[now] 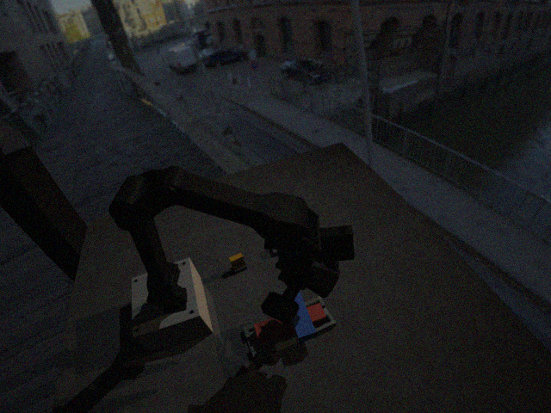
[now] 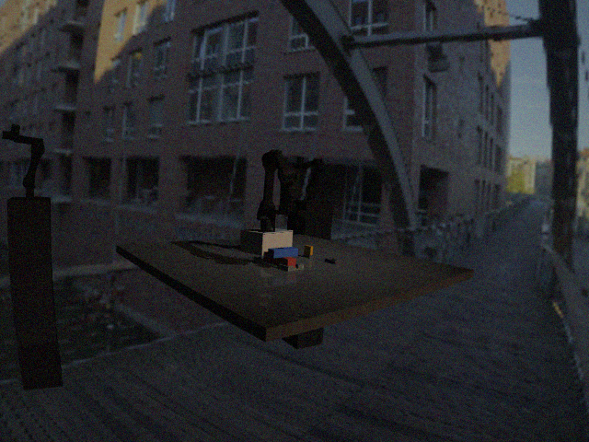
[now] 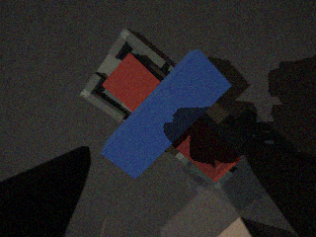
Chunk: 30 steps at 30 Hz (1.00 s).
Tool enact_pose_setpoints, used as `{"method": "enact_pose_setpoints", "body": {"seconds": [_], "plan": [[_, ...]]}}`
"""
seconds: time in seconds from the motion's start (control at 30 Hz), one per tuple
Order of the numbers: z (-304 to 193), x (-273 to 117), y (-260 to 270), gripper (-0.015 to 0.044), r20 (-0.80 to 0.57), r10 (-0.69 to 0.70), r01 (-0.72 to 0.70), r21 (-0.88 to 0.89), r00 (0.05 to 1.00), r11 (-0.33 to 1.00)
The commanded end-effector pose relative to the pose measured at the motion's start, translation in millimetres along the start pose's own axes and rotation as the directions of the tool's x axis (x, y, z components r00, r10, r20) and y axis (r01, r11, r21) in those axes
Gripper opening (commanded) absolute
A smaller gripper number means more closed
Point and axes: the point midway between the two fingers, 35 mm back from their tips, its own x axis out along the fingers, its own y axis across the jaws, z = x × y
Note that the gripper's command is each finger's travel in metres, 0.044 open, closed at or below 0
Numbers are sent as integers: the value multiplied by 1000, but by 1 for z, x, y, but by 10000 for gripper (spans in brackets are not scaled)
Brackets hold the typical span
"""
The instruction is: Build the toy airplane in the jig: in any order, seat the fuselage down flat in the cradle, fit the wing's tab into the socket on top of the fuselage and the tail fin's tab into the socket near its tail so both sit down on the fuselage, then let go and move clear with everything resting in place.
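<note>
The red fuselage (image 1: 317, 311) (image 2: 290, 261) (image 3: 129, 79) lies in the pale cradle of the jig (image 1: 328, 324) (image 3: 102, 65). It looks flat, though shadow covers part of it. The blue wing (image 1: 304, 321) (image 2: 285, 252) (image 3: 160, 118) lies crosswise on top of the fuselage. Its tab is hidden, so how far it is down cannot be told. The yellow tail fin (image 1: 237, 261) (image 2: 308, 250) stands apart on the table, between the jig and the arm's base side. My gripper (image 1: 301, 294) (image 3: 169, 150) is open and empty above the wing, turned at an angle to it.
The arm's pale base block (image 1: 202, 295) (image 2: 277, 241) stands near the jig and the tail fin. The brown table (image 1: 400, 311) (image 2: 342, 295) carries dark arm shadows, which also fall over the jig. A dark pillar (image 2: 33, 285) stands off the table at the left in the exterior view.
</note>
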Motion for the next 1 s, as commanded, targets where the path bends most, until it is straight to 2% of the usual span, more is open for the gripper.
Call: {"method": "enact_pose_setpoints", "body": {"seconds": [0.0,0.07,0.13,0.73,0.97], "plan": [[1,-1,0,440,0,-4,3,-678,1000,735],[1,-1,0,440,0,-4,2,-798,1000,603],[1,-1,0,440,0,-4,2,-834,1000,551],[-1,-1,2,440,0,-4,2,-834,1000,551],[-82,-5,64,440,-7,9,-11,-835,1000,551]]}}
